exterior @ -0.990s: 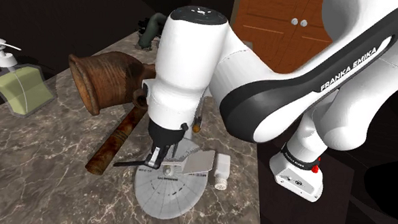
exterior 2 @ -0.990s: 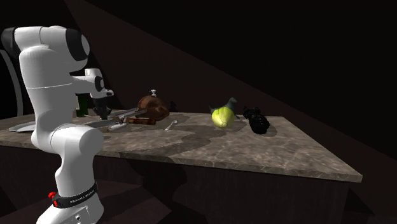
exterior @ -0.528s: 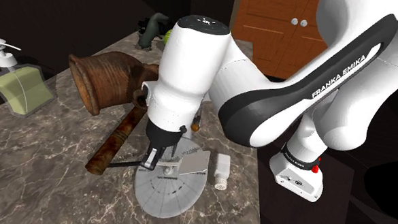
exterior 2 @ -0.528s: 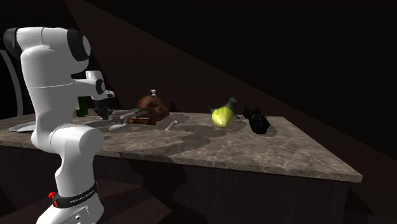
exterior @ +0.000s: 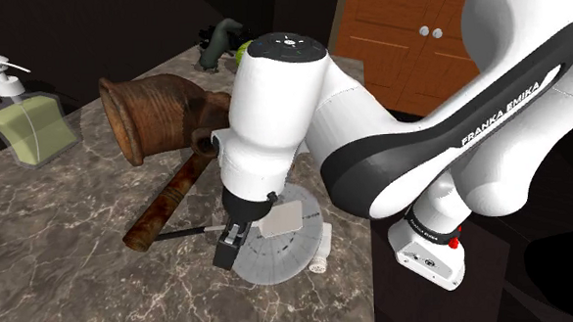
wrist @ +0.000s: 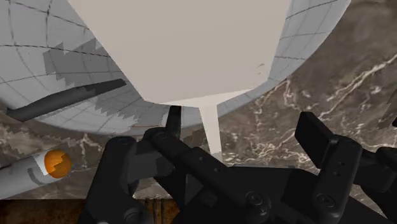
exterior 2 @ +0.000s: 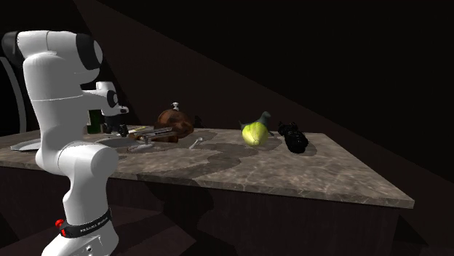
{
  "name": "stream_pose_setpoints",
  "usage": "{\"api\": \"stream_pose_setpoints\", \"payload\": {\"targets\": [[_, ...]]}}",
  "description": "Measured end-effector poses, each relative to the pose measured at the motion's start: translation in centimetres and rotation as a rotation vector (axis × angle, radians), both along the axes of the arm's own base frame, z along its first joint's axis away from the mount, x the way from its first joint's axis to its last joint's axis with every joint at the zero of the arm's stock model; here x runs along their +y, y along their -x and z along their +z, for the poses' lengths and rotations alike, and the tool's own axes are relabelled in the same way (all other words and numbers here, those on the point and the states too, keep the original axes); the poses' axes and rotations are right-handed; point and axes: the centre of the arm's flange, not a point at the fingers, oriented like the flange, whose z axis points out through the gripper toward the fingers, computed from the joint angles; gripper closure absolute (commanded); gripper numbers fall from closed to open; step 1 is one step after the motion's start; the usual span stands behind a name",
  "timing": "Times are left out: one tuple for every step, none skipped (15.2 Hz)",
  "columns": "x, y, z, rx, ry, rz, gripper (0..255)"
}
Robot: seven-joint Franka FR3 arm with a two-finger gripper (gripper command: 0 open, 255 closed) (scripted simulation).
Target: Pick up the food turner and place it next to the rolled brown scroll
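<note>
Turner [exterior: 282, 220] sits propped up on the marble counter [exterior: 73, 290]. Its pale blade rests on a grey round disc [exterior: 278, 261], and its black handle runs out toward the near end of the brown scroll [exterior: 168, 203]. Gripper [exterior: 229, 249] sits low over the spot where handle meets blade. Fingers [wrist: 327, 149] are spread wide, one on each side of the thin neck, and one is clearly off it, so you aren't holding anything. My read is you're lined up on the neck because it's the narrow part; the blade is too broad to pinch.

Scroll lies diagonally, just beside the handle tip, with its far end near a brown jug [exterior: 151, 116] tipped on its side. That makes the drop spot tight: jug at the scroll's far end, disc and a small white bottle [exterior: 322, 250] on the stand side. A grey tube with an orange end [wrist: 38, 170] sits close to one finger and could get nudged. The disc under the blade may slide when you lift. Green soap bottle [exterior: 29, 130] is well apart, no issue.
</note>
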Motion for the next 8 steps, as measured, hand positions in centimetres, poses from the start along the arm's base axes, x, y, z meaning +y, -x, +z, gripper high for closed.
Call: {"api": "stream_pose_setpoints", "payload": {"targets": [[-0.5,-0.1,0.3,0.022,0.036,-0.002,0],[-0.8,-0.1,1.0,0.035,0.056,-0.004,0],[-0.9,-0.2,1.8,0.041,0.066,-0.004,0],[-1.0,-0.1,2.5,0.045,0.071,-0.004,0],[-1.2,-0.1,2.7,0.047,0.073,-0.004,0],[-1.2,-0.1,2.8,0.048,0.075,-0.004,0],[-1.2,-0.1,2.9,0.049,0.076,-0.004,0],[-1.2,-0.1,2.9,0.049,0.076,-0.004,0]]}}
